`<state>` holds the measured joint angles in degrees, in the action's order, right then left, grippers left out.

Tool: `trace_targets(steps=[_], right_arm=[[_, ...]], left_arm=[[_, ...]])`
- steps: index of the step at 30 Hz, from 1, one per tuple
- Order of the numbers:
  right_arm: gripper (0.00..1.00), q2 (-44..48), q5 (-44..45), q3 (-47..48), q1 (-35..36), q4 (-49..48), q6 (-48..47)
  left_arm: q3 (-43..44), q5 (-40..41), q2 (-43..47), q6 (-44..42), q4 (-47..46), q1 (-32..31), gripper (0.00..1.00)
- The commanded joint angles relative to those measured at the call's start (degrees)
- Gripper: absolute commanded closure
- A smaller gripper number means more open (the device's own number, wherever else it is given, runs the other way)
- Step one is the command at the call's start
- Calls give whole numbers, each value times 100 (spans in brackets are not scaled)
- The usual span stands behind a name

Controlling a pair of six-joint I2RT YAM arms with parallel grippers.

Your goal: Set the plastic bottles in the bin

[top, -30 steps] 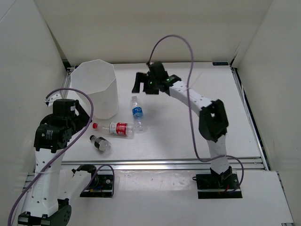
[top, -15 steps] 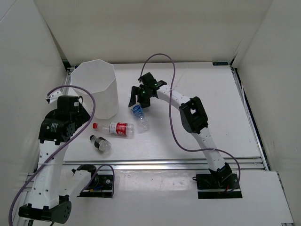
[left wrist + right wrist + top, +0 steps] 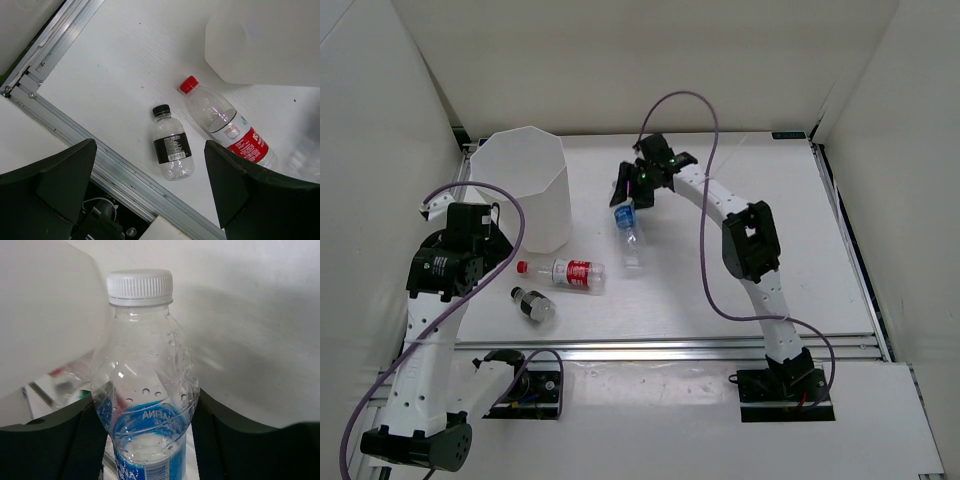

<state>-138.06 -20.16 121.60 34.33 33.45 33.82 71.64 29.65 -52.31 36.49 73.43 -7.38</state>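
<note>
Right wrist view: blue-labelled bottle (image 3: 142, 405) cut off at 6 o'clock, across its label. Left wrist view: bin (image 3: 265, 45) cropped at 1 o'clock (rim out of frame); red-labelled bottle (image 3: 225, 125) indistinct at its base, 4 o'clock.

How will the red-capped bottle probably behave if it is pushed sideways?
The red-capped bottle lies on its side and is round, so it would likely roll. It looks empty, so it is probably light. Its clear plastic wall may dent when squeezed.
</note>
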Motion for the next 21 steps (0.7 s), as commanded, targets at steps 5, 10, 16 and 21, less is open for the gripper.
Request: trace_targets(steps=[5, 10, 16, 21], right_arm=[[56, 1440, 434, 1814, 109, -1216, 220], [59, 1327, 619, 2358, 407, -3076, 809], [59, 939, 979, 2552, 706, -4460, 846], [57, 379, 1119, 2675, 988, -5278, 600]], left_arm=[[176, -221, 335, -2, -284, -36, 0], [123, -714, 792, -369, -627, 17, 0], [209, -1110, 855, -740, -637, 17, 0], [264, -1180, 696, -793, -373, 17, 0]])
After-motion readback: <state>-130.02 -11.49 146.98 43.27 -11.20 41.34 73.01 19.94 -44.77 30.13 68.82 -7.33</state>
